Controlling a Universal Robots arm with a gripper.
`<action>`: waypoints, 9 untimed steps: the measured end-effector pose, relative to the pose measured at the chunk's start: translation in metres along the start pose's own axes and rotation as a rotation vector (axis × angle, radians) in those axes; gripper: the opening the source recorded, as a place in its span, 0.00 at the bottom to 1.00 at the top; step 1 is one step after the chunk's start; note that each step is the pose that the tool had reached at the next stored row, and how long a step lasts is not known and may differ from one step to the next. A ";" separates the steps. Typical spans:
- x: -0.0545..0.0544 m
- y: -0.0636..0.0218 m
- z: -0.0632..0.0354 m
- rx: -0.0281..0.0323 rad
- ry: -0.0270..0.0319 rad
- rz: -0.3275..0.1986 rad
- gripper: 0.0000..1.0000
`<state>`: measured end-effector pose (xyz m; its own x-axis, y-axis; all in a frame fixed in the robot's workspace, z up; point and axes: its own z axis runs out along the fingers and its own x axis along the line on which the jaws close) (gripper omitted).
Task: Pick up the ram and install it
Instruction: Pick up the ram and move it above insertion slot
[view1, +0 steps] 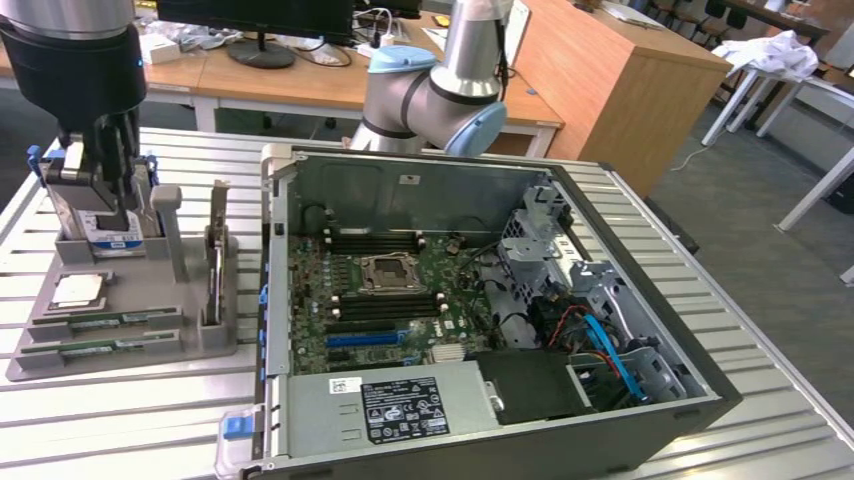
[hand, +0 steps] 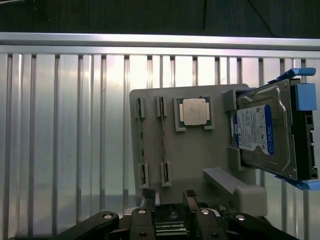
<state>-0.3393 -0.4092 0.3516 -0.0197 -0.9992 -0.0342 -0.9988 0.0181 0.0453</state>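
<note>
One open computer case (view1: 507, 300) stands well apart from the claw (view1: 104, 212). One grey tray (hand: 200, 150) lies below the claw and carries one hard drive (hand: 262, 130), two ram sticks (view1: 104, 321) on edge in their slots, and one processor (hand: 192, 112), none touching the claw. The arm (view1: 67, 60) hangs straight down, its claw fingers spread apart.

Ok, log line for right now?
gripper: open, empty, above grey plastic holder tray | ram: two thin green circuit-board sticks seated in tray
</note>
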 end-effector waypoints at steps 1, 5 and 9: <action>0.000 0.0001 0.0003 0.0000 -0.0001 0.000 0.36; 0.000 0.0004 0.0014 -0.0001 -0.0002 0.000 0.36; 0.000 0.0007 0.0025 0.0000 -0.0004 0.000 0.36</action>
<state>-0.3401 -0.4093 0.3491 -0.0195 -0.9992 -0.0346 -0.9988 0.0179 0.0453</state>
